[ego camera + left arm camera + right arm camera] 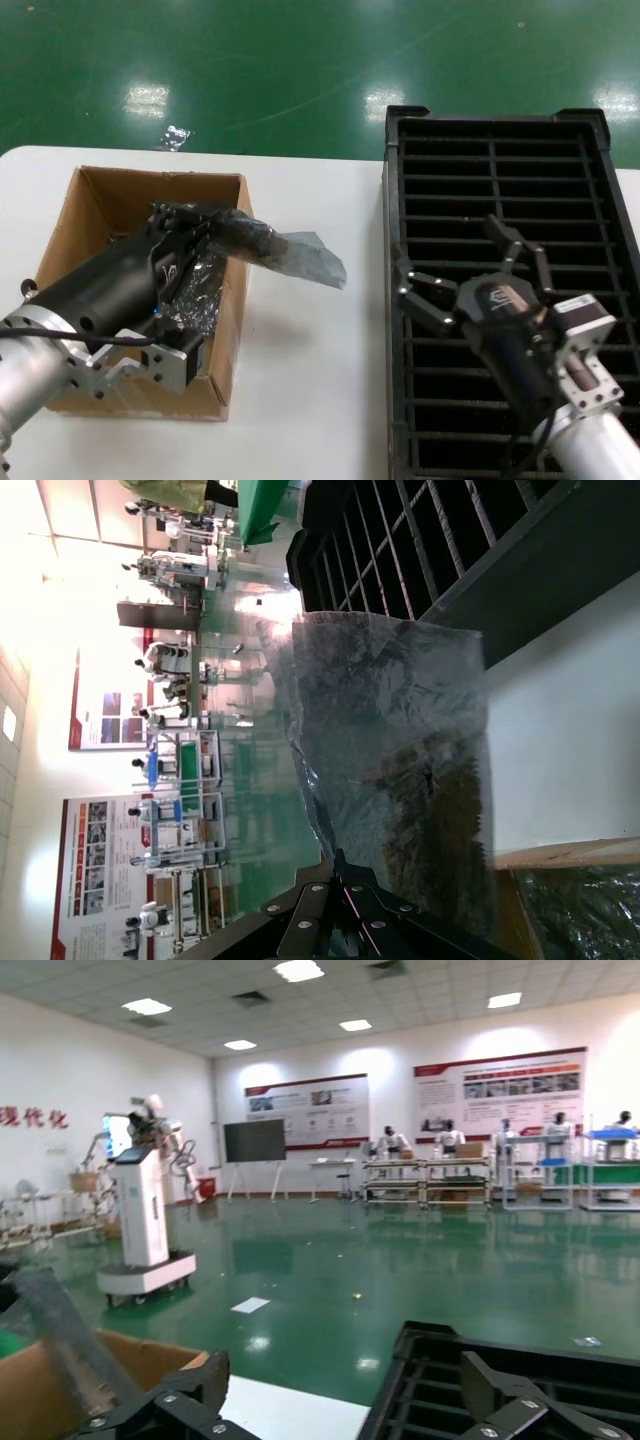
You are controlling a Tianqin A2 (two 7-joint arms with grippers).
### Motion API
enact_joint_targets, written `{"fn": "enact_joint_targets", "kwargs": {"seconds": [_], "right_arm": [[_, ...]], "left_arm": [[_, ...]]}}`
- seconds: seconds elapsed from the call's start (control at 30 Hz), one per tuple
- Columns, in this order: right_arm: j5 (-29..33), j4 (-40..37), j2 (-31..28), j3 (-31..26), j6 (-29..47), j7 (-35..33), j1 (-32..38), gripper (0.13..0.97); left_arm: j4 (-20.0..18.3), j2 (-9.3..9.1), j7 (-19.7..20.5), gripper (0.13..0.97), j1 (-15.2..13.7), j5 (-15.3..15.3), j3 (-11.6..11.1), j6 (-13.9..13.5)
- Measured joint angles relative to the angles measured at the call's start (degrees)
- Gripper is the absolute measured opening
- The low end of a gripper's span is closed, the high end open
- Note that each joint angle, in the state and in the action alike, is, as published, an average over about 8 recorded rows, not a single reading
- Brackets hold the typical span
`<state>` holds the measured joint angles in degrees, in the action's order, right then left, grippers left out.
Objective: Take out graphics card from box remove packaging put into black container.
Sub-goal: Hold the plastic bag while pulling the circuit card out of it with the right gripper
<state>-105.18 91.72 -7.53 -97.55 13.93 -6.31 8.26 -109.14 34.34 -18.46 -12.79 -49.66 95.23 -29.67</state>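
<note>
The left gripper (205,228) is clamped on the bagged graphics card (290,254), held above the right wall of the cardboard box (226,345); extraction appears to be in hand. The bag's long axis runs left-right, free end toward the black container (396,330). Unbagging comes next, probably requiring the right gripper (470,268), spread wide over the container, to take that end.

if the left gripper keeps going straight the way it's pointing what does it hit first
Probably the black container. The left gripper, shut on the packaging above the box, points across bare table toward that tray's near wall; height is unclear, so it might pass above.
</note>
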Motion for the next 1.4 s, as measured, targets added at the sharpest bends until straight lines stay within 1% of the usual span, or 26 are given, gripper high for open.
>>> {"fn": "enact_joint_targets", "kwargs": {"seconds": [0.13, 0.17, 0.43, 0.47, 0.73, 0.77, 0.9, 1.03, 1.07, 1.33, 1.4], "right_arm": [[1.31, -1.68, 0.57, -1.46, -0.07, -1.59, 1.19, 0.804], [1.66, -2.10, 0.65, -1.76, -0.13, -2.02, 1.43, 0.804], [5.16, -5.27, 0.37, -4.65, -0.99, -4.81, 3.09, 0.626], [5.58, -5.56, 0.30, -5.03, -1.07, -5.07, 3.28, 0.626], [8.12, -7.22, 0.37, -7.97, -1.11, -7.02, 4.80, 0.409], [8.30, -7.40, 0.52, -8.25, -1.11, -7.26, 5.00, 0.409], [9.01, -8.03, 1.12, -9.31, -1.24, -7.86, 5.81, 0.329], [10.13, -8.30, 1.32, -10.68, -1.59, -7.27, 6.49, 0.250], [10.51, -8.28, 1.28, -11.08, -1.70, -6.92, 6.60, 0.250], [15.40, -6.61, -0.06, -14.08, -2.38, -1.91, 6.19, 0.157], [16.95, -5.88, -0.49, -14.41, -2.33, -0.44, 5.74, 0.157]], "left_arm": [[0.00, 0.00, 0.00, 0.138, 0.00, 0.00, 0.00, 0.00], [0.00, 0.00, 0.00, 0.138, 0.00, 0.00, 0.00, 0.00], [0.00, 0.00, 0.00, 0.138, 0.00, 0.00, 0.00, 0.00], [0.00, 0.00, 0.00, 0.138, 0.00, 0.00, 0.00, 0.00], [0.00, 0.00, 0.00, 0.138, 0.00, 0.00, 0.00, 0.00], [0.00, 0.00, 0.00, 0.138, 0.00, 0.00, 0.00, 0.00], [0.00, 0.00, 0.00, 0.138, 0.00, 0.00, 0.00, 0.00], [0.00, 0.00, 0.00, 0.138, 0.00, 0.00, 0.00, 0.00], [0.00, 0.00, 0.00, 0.138, 0.00, 0.00, 0.00, 0.00], [0.00, 0.00, 0.00, 0.138, 0.00, 0.00, 0.00, 0.00], [0.00, 0.00, 0.00, 0.138, 0.00, 0.00, 0.00, 0.00]]}}
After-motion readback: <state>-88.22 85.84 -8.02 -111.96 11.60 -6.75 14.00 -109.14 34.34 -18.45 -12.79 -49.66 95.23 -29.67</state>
